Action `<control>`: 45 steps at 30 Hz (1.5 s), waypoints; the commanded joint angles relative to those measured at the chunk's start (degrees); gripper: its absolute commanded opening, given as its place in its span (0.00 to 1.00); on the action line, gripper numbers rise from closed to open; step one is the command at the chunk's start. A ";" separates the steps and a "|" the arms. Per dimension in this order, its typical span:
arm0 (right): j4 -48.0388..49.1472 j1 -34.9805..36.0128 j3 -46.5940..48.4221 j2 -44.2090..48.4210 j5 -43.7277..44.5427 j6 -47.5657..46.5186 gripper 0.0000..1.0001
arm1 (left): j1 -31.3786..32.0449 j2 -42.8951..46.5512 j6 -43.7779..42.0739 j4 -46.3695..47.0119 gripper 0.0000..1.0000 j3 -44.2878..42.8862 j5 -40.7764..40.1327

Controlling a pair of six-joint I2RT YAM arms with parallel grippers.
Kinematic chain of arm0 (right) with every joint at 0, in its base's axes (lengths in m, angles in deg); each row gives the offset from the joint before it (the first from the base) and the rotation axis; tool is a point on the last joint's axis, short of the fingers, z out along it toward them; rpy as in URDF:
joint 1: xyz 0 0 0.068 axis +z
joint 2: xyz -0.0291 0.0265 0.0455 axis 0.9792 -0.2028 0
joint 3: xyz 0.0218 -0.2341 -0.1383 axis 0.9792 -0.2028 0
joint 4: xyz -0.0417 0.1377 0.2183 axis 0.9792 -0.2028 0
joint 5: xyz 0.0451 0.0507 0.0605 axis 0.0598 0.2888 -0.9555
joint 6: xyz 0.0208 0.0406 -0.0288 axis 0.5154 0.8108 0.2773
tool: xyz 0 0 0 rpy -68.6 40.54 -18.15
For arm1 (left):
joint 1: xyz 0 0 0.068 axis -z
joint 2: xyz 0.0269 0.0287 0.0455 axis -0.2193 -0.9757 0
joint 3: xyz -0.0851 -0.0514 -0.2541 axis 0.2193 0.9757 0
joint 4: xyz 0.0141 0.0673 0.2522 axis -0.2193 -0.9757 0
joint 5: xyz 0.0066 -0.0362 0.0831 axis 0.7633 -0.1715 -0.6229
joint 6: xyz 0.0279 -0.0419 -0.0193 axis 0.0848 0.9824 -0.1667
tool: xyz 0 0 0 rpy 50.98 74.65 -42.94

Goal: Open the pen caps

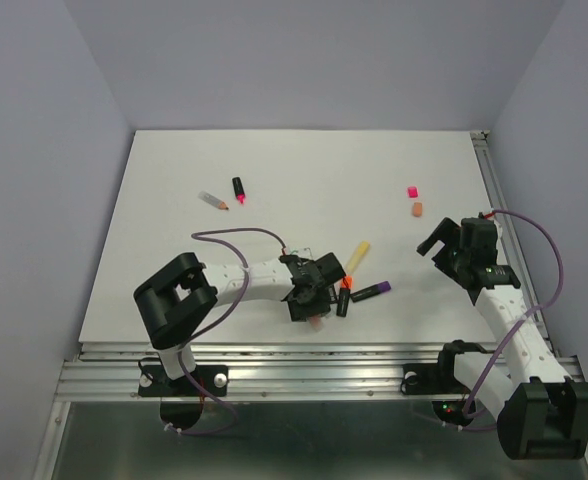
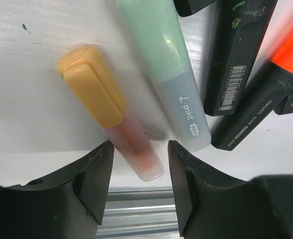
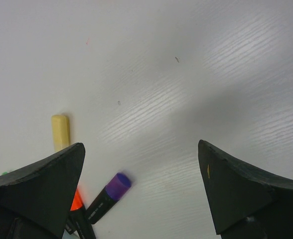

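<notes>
Left claw (image 2: 140, 152), half open, straddles the highlighter barrel (image 2: 131, 139), not gripping. Clamp clear of the peach cap (image 2: 89, 84). The right claw (image 3: 140, 145) is wide open, empty.

The green cap (image 2: 156, 40) runs off the picture's top edge.

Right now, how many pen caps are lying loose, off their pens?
2. A pink cap lies on the right side of the table, and an orange cap sits just beside it, closer to the near edge. Others may be hidden under the left arm.
</notes>
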 commanded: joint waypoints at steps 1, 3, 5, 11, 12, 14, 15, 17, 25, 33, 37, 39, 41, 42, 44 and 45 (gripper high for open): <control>0.55 -0.21 -0.33 0.35 1.05 -0.70 1.00 | -0.34 -5.78 -0.96 0.78 0.52 3.45 -0.54; 0.47 -0.21 -0.33 0.26 1.31 -0.79 1.00 | -0.34 -5.87 -1.05 0.95 0.46 3.71 -0.35; 0.20 -0.30 -0.33 0.35 1.58 -0.70 1.00 | -0.25 -5.79 -1.22 0.87 0.42 3.98 -0.62; 0.55 -0.21 -0.68 0.70 1.49 -0.79 1.00 | -0.25 -5.44 -2.10 -0.19 0.20 6.00 -0.44; 0.64 -0.30 -0.68 0.79 1.40 -0.96 1.00 | -0.34 -5.17 -2.02 -0.36 0.18 6.87 -0.53; 0.90 -0.21 -0.77 1.14 0.35 -1.40 1.00 | -0.25 -4.47 -2.28 -0.54 0.05 7.75 -0.44; 1.08 -0.30 -0.94 1.23 -0.35 -1.49 1.00 | -0.25 -3.34 -2.37 -1.15 0.00 8.19 -0.61; 2.04 -0.21 -1.12 1.75 -2.98 -2.19 1.00 | -0.34 -1.23 -2.54 -2.38 0.00 9.07 -2.36; 8.45 -0.21 -2.96 5.18 -22.63 -5.53 1.00 | 1.50 8.26 -4.12 -11.08 0.00 6.10 -13.09; 16.98 1.45 -3.76 10.36 -42.36 -5.80 1.00 | 7.21 23.11 -14.11 -3.83 0.00 5.21 -21.10; 19.18 10.74 -1.13 11.51 -39.83 -4.66 1.00 | 10.12 30.59 -25.02 10.24 0.00 8.97 -17.59; 20.23 15.49 0.54 10.46 -36.84 -3.52 1.00 | 10.21 33.40 -28.71 17.00 0.00 10.82 -13.90; 22.69 18.32 0.99 8.89 -34.81 -2.46 1.00 | 10.30 34.72 -29.96 19.57 0.00 11.45 -12.32; 23.75 19.81 1.07 8.44 -34.20 -1.85 1.00 | 10.38 34.90 -30.31 21.33 0.00 11.62 -12.05; 25.78 24.29 1.51 7.30 -31.05 -0.62 1.00 | 10.38 34.64 -30.76 21.78 0.00 11.27 -11.95; 27.61 27.61 2.12 6.08 -27.72 -0.18 1.00 | 10.38 33.95 -30.76 21.96 0.00 10.84 -12.04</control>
